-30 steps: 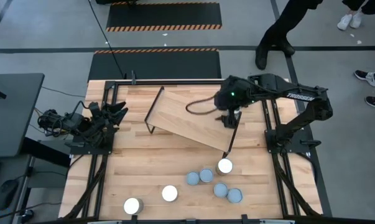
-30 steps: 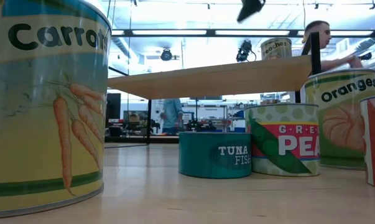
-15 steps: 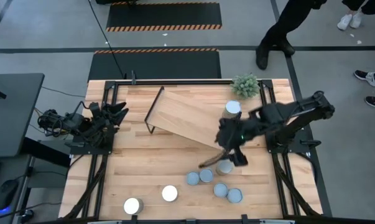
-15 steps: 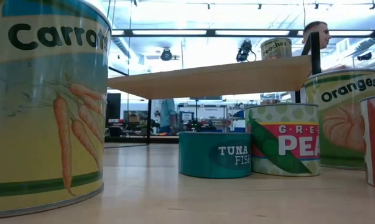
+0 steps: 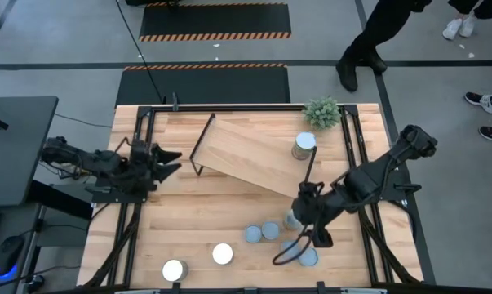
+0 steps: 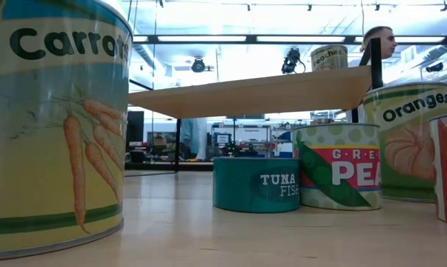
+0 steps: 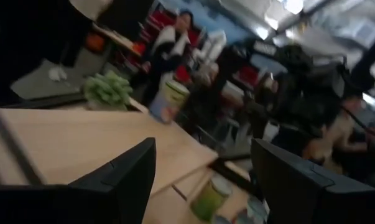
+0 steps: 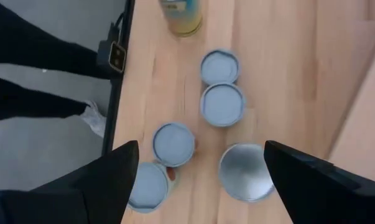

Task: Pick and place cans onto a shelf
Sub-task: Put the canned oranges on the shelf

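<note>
Cans clustered on the tabletop off the shelf's (image 5: 250, 155) front corner were the nearest work, and the right gripper (image 5: 309, 214) hung directly above that cluster, fingers spread wide and holding nothing. Its wrist view looked straight down on them: a silver-topped can (image 8: 244, 172) lay almost straight below, between the fingers' line, with four blue-topped cans (image 8: 221, 104) fanned out just beyond it, two of them touching. All stood upright, their axes vertical, so a grasp from above would probably need only a descent onto the silver-topped one.

One can (image 5: 303, 146) already stood on the shelf, at the edge nearest the potted plant (image 5: 322, 111); the rest of the shelf board was bare. Two more white-topped cans (image 5: 222, 254) sat well apart from the cluster, farther from the shelf toward the table's front edge.

The left gripper (image 5: 170, 162) waited beside the shelf's left end, fingers apart and empty, far from every loose can, so the right arm was clearly the better placed.
</note>
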You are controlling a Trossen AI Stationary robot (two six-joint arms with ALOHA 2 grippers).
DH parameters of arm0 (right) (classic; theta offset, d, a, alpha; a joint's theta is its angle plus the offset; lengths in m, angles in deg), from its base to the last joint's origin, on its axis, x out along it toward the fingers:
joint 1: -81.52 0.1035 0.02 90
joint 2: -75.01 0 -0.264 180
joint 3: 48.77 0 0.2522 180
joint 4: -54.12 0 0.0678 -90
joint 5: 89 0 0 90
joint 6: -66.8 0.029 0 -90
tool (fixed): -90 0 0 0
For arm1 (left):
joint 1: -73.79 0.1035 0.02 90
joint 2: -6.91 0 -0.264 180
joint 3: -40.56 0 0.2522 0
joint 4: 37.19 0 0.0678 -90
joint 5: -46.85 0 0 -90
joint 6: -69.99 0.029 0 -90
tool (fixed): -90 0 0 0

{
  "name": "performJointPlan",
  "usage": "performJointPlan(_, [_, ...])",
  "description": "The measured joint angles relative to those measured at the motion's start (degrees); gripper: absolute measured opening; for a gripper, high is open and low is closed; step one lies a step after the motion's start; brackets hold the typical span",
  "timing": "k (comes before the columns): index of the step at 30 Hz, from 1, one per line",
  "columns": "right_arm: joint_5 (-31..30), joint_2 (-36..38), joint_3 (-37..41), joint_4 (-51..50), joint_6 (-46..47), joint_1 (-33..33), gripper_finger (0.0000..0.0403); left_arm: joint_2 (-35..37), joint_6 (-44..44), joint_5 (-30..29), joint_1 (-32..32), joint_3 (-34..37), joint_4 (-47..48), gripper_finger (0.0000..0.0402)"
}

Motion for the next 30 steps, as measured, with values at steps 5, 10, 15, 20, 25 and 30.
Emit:
performJointPlan(5, [-0.84, -3.44, 0.00, -0.47, 2.04, 1.26, 0.0354, -9.84, 0.10, 4.67, -0.04, -8.17, 3.72, 0.0267])
performJointPlan(10, [-3.78, -5.58, 0.00, -3.19, 4.65, 2.96, 0.0354, -17.63, 0.12, 5.74, -0.84, -16.80, 11.38, 0.0267])
performJointPlan(15, [-9.69, -6.63, -0.04, -5.32, 0.31, 6.34, 0.0357, -22.84, 0.31, 5.89, -1.85, -23.02, 16.26, 0.0267])
performJointPlan(20, [-1.60, -9.70, -0.02, -6.22, -8.74, 3.77, 0.0357, -25.60, 0.73, 5.81, -1.99, -26.52, 18.02, 0.0267])
performJointPlan(25, [0.25, -12.02, -1.34, -6.31, -21.63, -0.11, 0.0358, -26.51, 0.77, 5.74, -1.97, -29.05, 19.23, 0.0267])
performJointPlan(30, [1.86, -13.95, -2.67, -6.15, -30.52, -4.16, 0.0360, -26.48, 0.75, 5.73, -1.97, -30.09, 21.73, 0.0267])
